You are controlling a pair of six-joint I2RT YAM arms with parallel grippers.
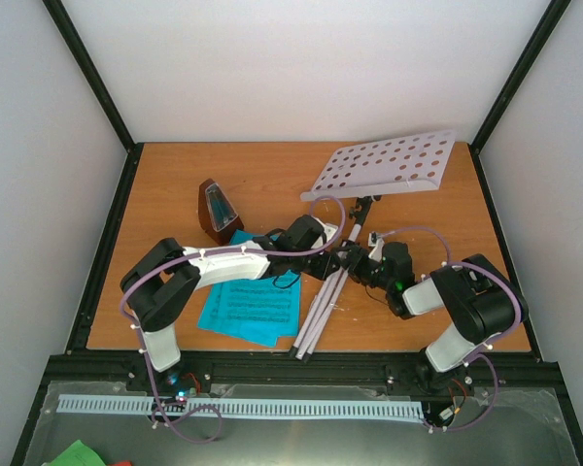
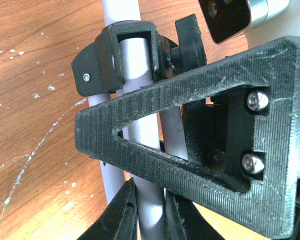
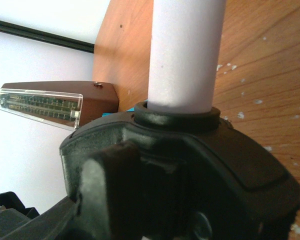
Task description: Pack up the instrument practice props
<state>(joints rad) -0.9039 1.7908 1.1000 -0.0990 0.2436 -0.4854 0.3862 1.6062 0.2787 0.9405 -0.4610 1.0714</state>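
The pale silver music stand lies flat, its perforated desk (image 1: 384, 165) at the back right and its folded legs (image 1: 316, 316) pointing to the front edge. My left gripper (image 1: 332, 258) is shut on one silver tube (image 2: 150, 210), with a finger on each side. My right gripper (image 1: 362, 264) grips the stand at its black hub (image 3: 200, 165); one of its fingers (image 2: 180, 150) lies across the tubes. The dark red-brown metronome (image 1: 217, 211) stands at the left and also shows in the right wrist view (image 3: 55, 105). The cyan sheet music (image 1: 248, 309) lies under my left arm.
The wooden table (image 1: 202, 346) is walled by white panels and a black frame. A white slotted rail (image 1: 243, 408) runs along the front below the table's edge. A green object (image 1: 78, 454) lies at the bottom left.
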